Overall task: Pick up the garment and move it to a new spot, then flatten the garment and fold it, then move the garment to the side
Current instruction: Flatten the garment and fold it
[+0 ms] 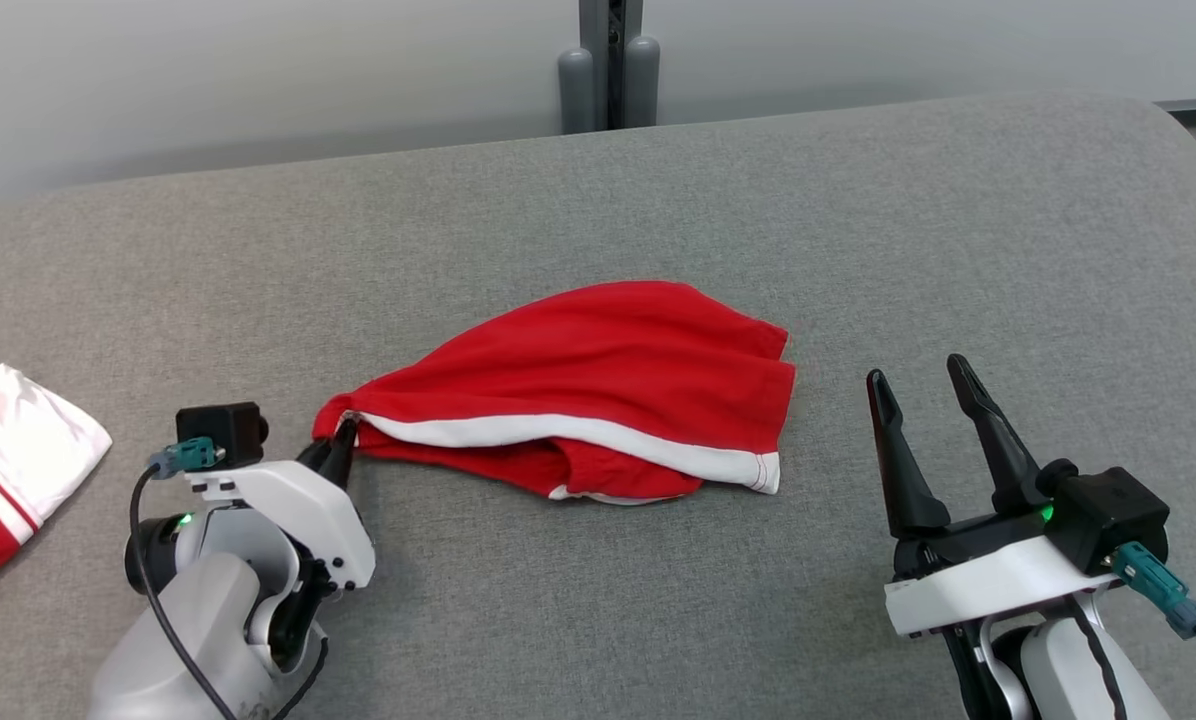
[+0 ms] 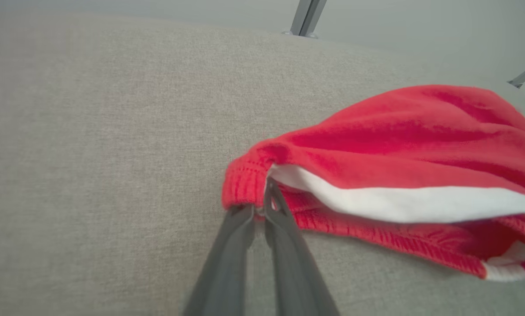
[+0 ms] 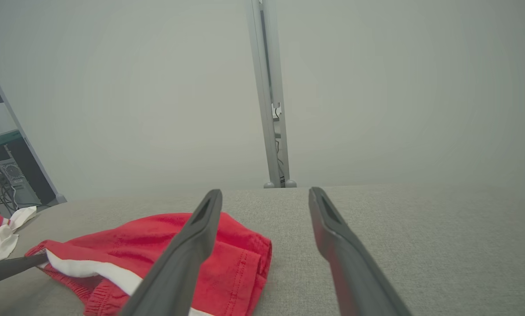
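Red garment [image 1: 598, 380] is pinched in the left tool [image 1: 338, 445]; right tool [image 1: 915, 367] spread wide.

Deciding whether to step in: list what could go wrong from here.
1. The left gripper pinches only the waistband corner of the red shorts; that small bite could slip in a lift.
2. The right gripper stands open, clear of the cloth, so a one-handed pull may leave the shorts bunched.
3. Another red-and-white garment lies at the left edge; carried that way, the two could tangle.
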Motion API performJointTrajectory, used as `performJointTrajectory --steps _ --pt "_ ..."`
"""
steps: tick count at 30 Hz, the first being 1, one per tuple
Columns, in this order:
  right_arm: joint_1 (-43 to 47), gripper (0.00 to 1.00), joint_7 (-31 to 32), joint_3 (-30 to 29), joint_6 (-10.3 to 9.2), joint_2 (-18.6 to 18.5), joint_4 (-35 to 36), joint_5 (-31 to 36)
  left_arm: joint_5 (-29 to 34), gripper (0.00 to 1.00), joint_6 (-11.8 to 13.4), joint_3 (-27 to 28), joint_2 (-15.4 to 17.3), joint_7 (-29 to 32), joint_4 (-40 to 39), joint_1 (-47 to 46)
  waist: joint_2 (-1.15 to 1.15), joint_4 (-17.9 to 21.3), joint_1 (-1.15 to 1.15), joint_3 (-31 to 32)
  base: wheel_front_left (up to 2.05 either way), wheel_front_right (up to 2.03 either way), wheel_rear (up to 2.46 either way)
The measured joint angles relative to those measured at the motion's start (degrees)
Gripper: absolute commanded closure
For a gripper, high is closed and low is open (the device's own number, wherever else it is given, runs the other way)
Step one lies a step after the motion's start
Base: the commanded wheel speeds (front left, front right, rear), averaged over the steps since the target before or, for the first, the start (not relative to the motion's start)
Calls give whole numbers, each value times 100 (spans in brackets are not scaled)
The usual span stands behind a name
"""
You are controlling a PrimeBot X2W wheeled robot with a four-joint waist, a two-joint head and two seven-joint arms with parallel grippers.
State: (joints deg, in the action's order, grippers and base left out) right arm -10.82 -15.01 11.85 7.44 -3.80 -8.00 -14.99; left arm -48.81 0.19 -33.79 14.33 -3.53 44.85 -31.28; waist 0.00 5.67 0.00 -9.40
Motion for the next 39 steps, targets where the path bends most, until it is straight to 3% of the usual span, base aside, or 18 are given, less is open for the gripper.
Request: performJointTrajectory --steps 8,16,19,23,26,28,34,39 --pt "35 0 0 125 0 -26 -48 -11 97 0 91 -19 244 -276 -356 312 0 -37 0 115 0 0 0" --pt "167 0 0 275 0 -1 -52 -59 216 0 532 525 393 -1104 -1506 1026 0 2 0 239 0 0 0" --pt "234 0 1 315 0 7 -51 -58 472 0 720 1191 166 -1139 -2280 1410 0 -38 0 278 0 0 0" --pt "335 0 -9 401 0 23 -48 -56 1284 0 795 2246 -413 -1145 -3314 2099 0 -73 0 374 0 0 0" --pt "405 0 -13 479 0 33 -43 -56 1797 0 627 2872 -913 -1145 -3865 2603 0 -77 0 480 0 0 0" --pt "505 0 -14 514 0 34 -52 -56 2086 0 459 3150 -1043 -1146 -4079 2870 0 -75 0 555 0 0 0" --pt "736 0 -14 527 0 3 -67 -58 2739 0 187 3339 -1149 -1146 -4335 3458 0 -77 0 754 0 0 0" --pt "1084 0 -14 372 0 -13 -33 -59 3082 0 400 3184 -1149 -1146 -4501 3824 0 -126 0 902 0 0 0"
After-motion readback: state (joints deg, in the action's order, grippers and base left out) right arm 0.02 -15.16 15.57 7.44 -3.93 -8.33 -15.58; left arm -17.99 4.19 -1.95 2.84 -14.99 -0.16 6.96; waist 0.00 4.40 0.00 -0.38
